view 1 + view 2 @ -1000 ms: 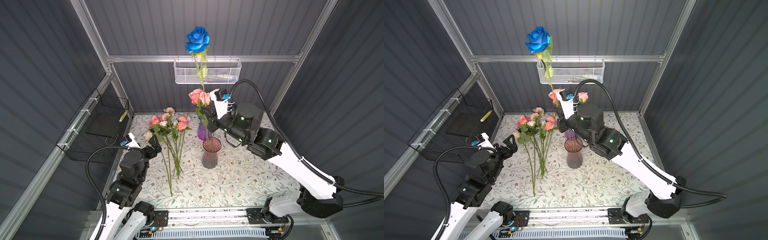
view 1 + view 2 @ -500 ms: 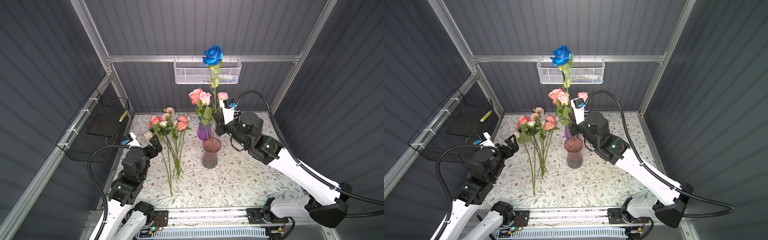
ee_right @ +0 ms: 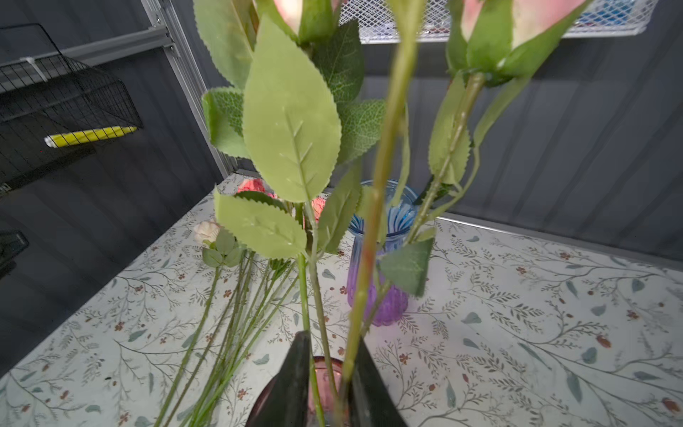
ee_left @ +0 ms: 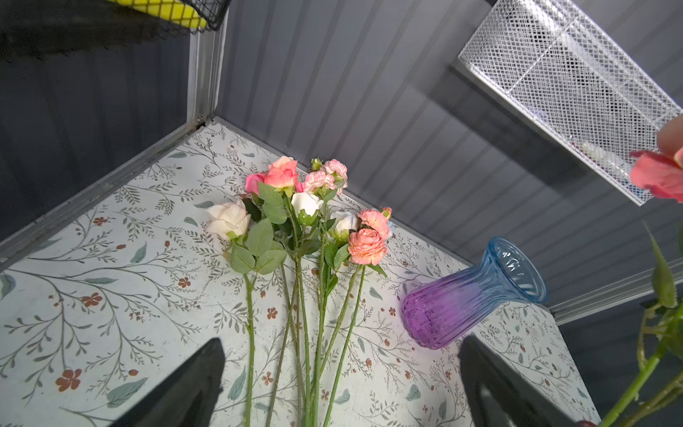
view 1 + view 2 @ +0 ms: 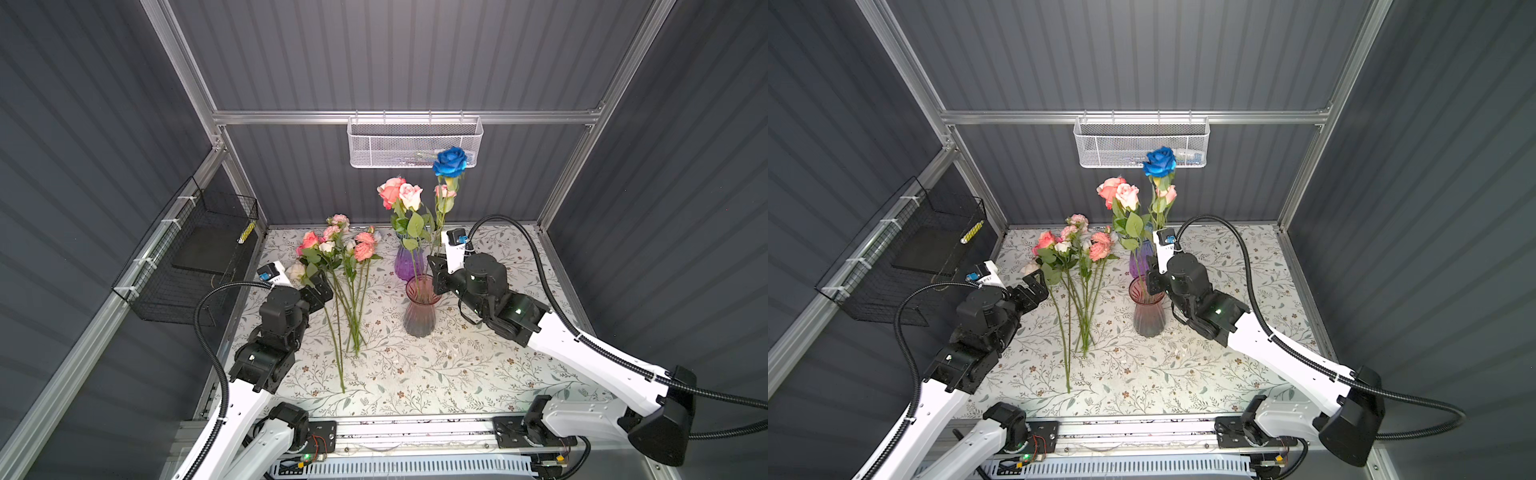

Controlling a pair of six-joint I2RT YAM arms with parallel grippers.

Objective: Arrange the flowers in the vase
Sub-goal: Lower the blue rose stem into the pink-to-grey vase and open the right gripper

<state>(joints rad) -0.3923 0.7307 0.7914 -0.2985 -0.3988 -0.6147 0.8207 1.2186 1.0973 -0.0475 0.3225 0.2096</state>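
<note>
We are at the step of setting the blue rose (image 5: 449, 161) into the pink vase (image 5: 419, 318). Its stem (image 3: 364, 258) runs down through the rim. The right fingers (image 5: 436, 270) stand at that rim, only narrowly parted. The stem passes between them and leans on one, so we judge the hold loose rather than a firm pinch.

The rose stands upright, its deep blue head the tallest thing here, above three pink and coral roses (image 5: 390, 193) sharing the vase. The vase stands near the middle of the worktop (image 5: 478, 374), a little toward the right edge. An empty purple vase (image 4: 462, 295) stands just behind it, toward the back edge.

The next move, as we judge it, calls for the right fingers to spread enough to clear stem and leaves. They would then draw back without tipping the vase or dragging a rose out.

The left fingers (image 5: 318, 286) are spread wide and hold nothing, hovering over the bunch (image 4: 303, 222) left of the middle. Several flowers lie flat there, with pink, coral and cream-white heads toward the back left corner. Their long green stems run close together toward the front edge. These are not yet in the vase.
</note>
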